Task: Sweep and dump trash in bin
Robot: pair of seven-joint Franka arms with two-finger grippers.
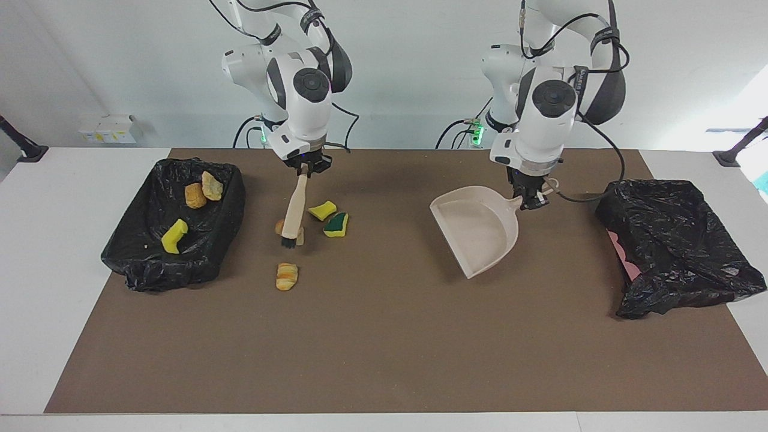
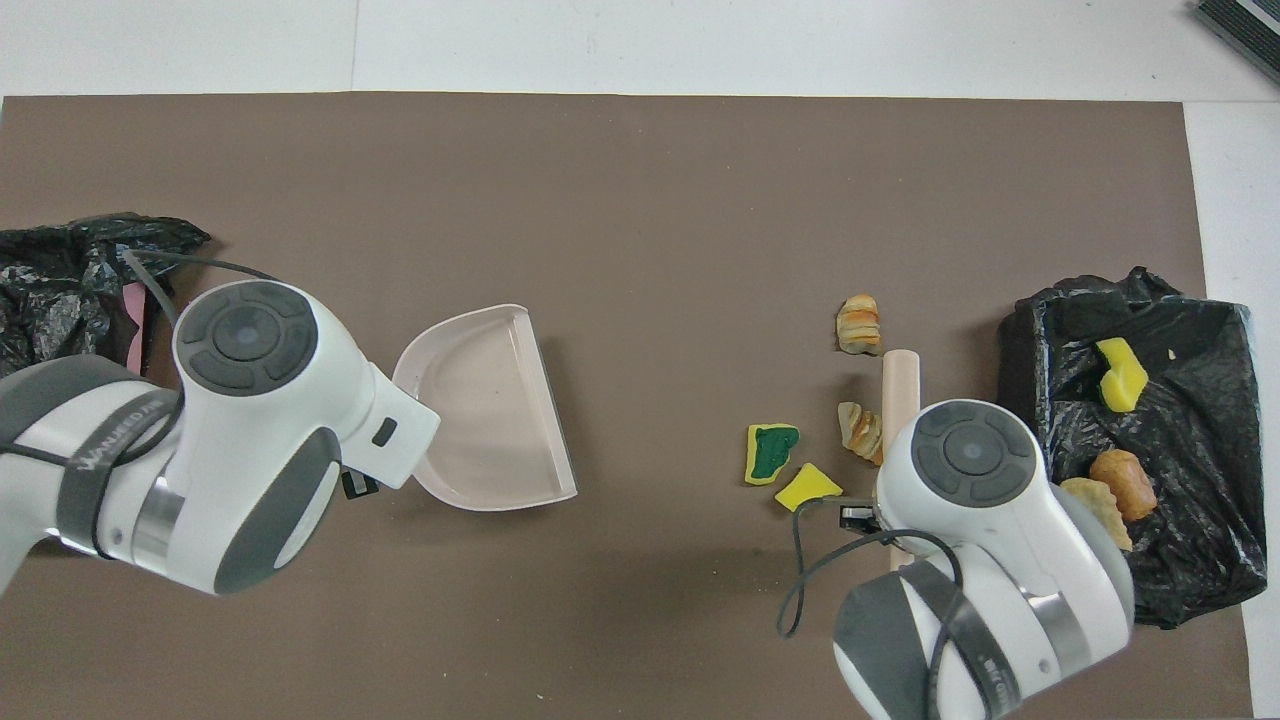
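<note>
Facing view: the right gripper (image 1: 306, 168) is clamped on the handle of a small beige brush (image 1: 294, 210), which slants down so its dark bristles sit at a croissant chunk (image 1: 279, 227); whether they touch it is hard to say. Just beside that chunk, toward the left arm's end, lie a yellow sponge piece (image 1: 322, 210) and a green-faced sponge piece (image 1: 336, 224), almost touching each other. A second croissant chunk (image 1: 287, 276) lies alone, farther from the robots. At the right arm's end of the desk (image 1: 360, 348), a bin lined with a black bag (image 1: 150, 264) holds one yellow sponge scrap (image 1: 174, 236) and two bread chunks (image 1: 203, 189). The left gripper (image 1: 533, 201) is closed on the handle of the beige dustpan (image 1: 480, 237), held tilted over the mat. A crumpled black bag (image 1: 672, 246) lies at the left arm's end.
</note>
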